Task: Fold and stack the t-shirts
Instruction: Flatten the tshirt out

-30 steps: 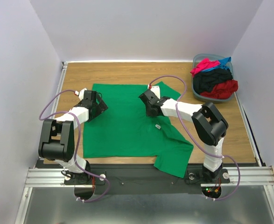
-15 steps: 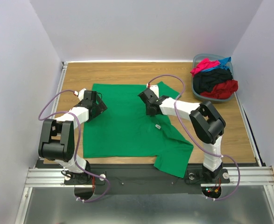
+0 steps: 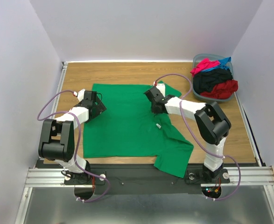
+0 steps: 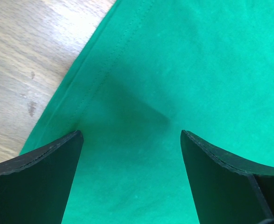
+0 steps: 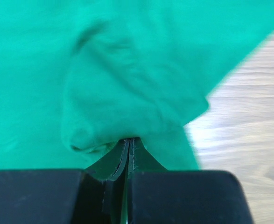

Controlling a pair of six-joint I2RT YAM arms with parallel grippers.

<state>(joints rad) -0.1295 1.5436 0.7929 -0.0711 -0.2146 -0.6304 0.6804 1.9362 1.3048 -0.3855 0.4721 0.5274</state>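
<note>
A: Where's the green t-shirt (image 3: 122,123)?

B: Centre of the top view, spread mostly flat on the wood table (image 3: 122,72). Its lower-right part is rumpled, w/ one flap hanging over the near edge at bottom centre-right. There's a small white tag (image 3: 158,126) on the cloth, right of middle.

A: Left arm (image 3: 57,140) pose?

B: Base at bottom left, elbow folded tight at the left side, forearm angled up and right. The left gripper (image 3: 95,103) sits at the shirt's left edge, upper-left part of the cloth. In the wrist view its fingers (image 4: 38,177) are spread wide, nothing btwn them. Green cloth lies below them, the hem runs diagonally, and bare wood shows at upper left.

A: Right arm (image 3: 211,123)?

B: Base at bottom right, elbow raised at mid-right, forearm stretched up and left. The right gripper (image 3: 153,99) is at the shirt's upper-right area. In the wrist view the jaws are pressed together, pinching a puckered fold of green cloth, w/ wood at the right of that frame.

A: Anything else?

B: Grey-blue bin (image 3: 196,59) in the upper-right corner, well apart from the left arm. The other shirts (image 3: 214,80) are heaped in it: pink-red, blue, black, red.
</note>
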